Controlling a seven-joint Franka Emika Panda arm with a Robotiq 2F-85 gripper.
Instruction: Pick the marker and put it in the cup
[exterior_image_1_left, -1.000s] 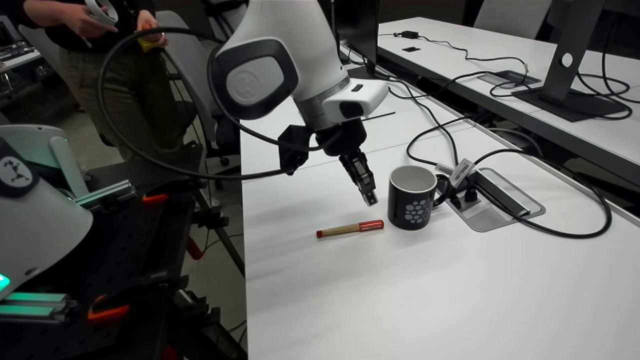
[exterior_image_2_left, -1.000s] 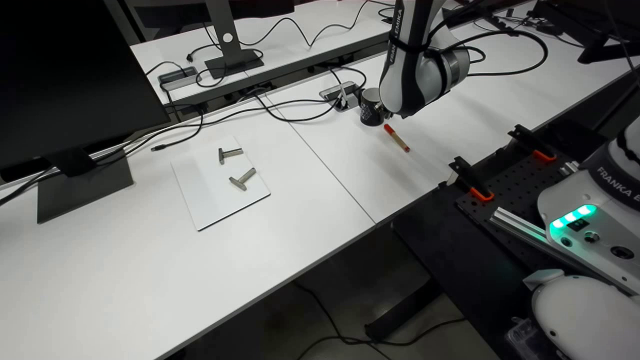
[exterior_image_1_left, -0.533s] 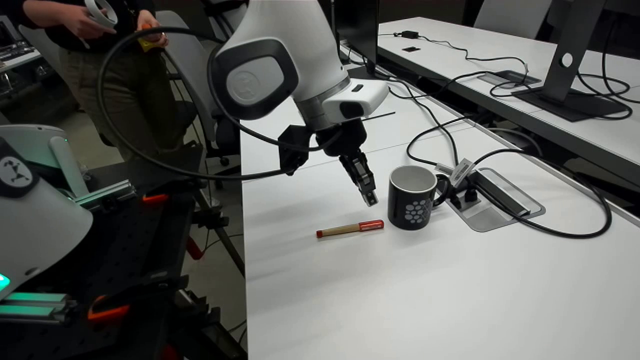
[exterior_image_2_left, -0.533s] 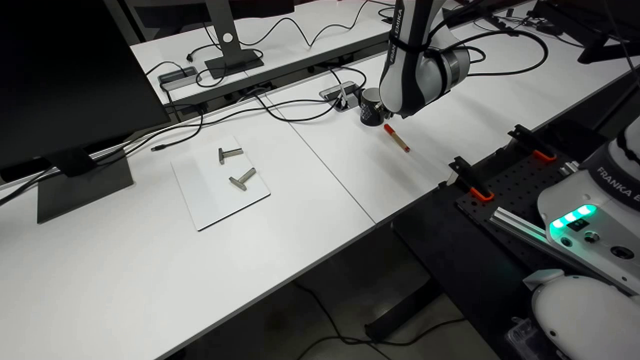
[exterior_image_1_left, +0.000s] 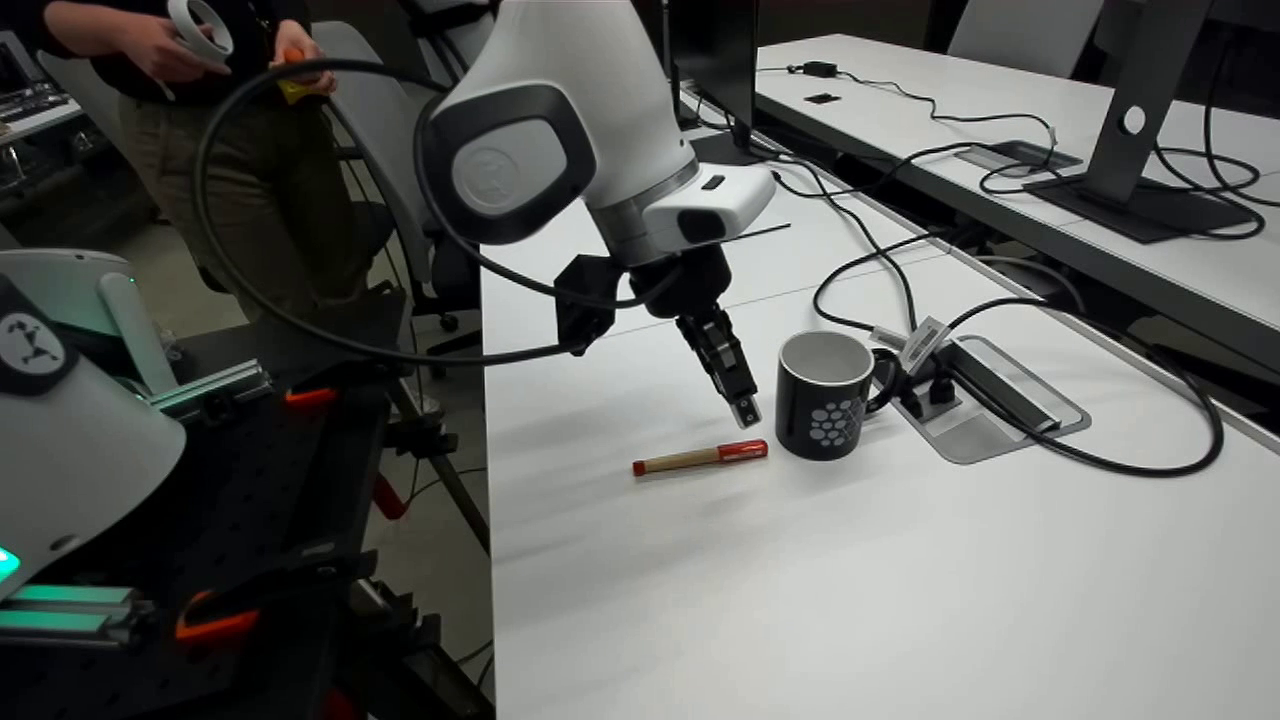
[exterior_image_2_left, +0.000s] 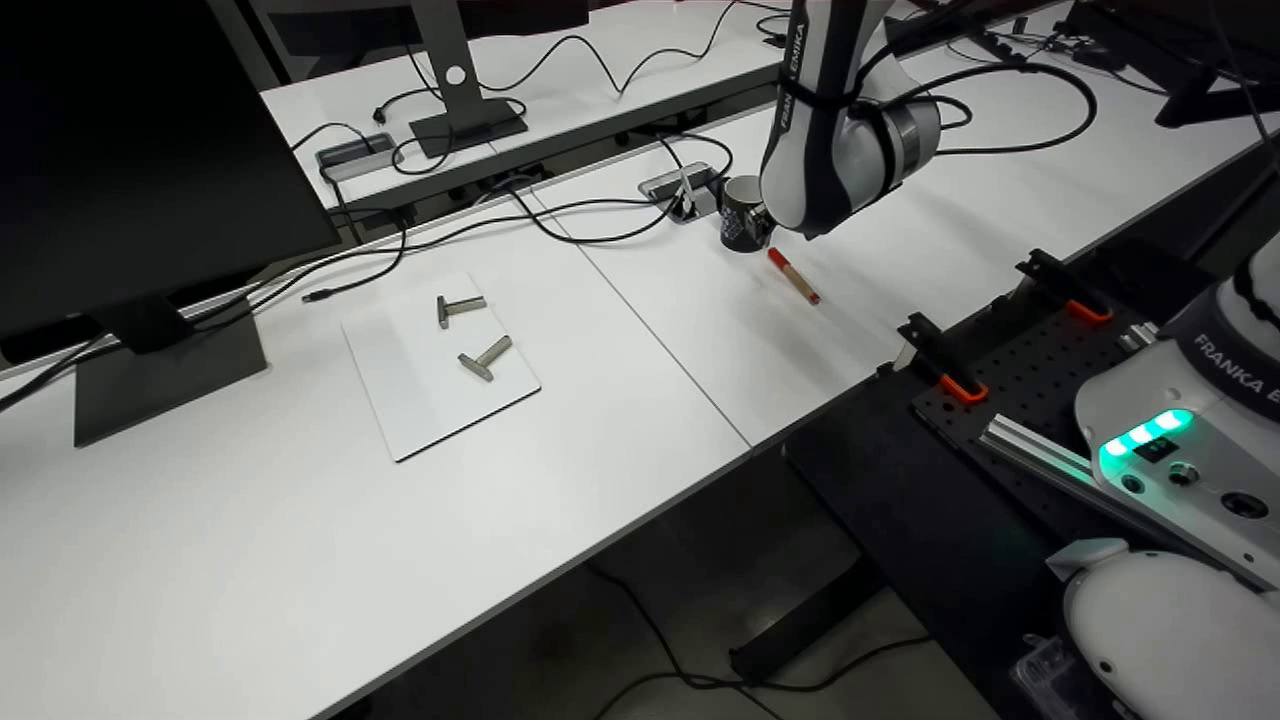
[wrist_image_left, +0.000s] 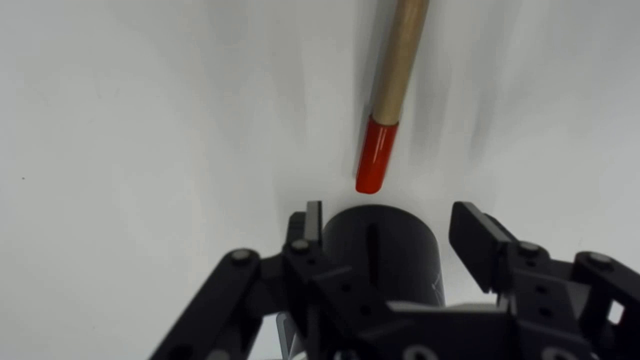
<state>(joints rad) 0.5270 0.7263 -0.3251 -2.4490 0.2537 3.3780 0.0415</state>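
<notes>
Left to right in an exterior view, I have the marker (exterior_image_1_left: 698, 458) lying on the table (exterior_image_1_left: 850, 600), red cap toward the cup (exterior_image_1_left: 820, 405); then my gripper (wrist_image_left: 385, 220) near that end, its jaws spread and holding nothing, I judge to straddle it; then the cup upright just beside, mouth up to receive it. The table's edge lies apart to the left, leaving me room along the marker's paler part, whereas rightward the cup's wall may crowd my descent, with a cable (exterior_image_1_left: 1150, 471) beyond its handle.
</notes>
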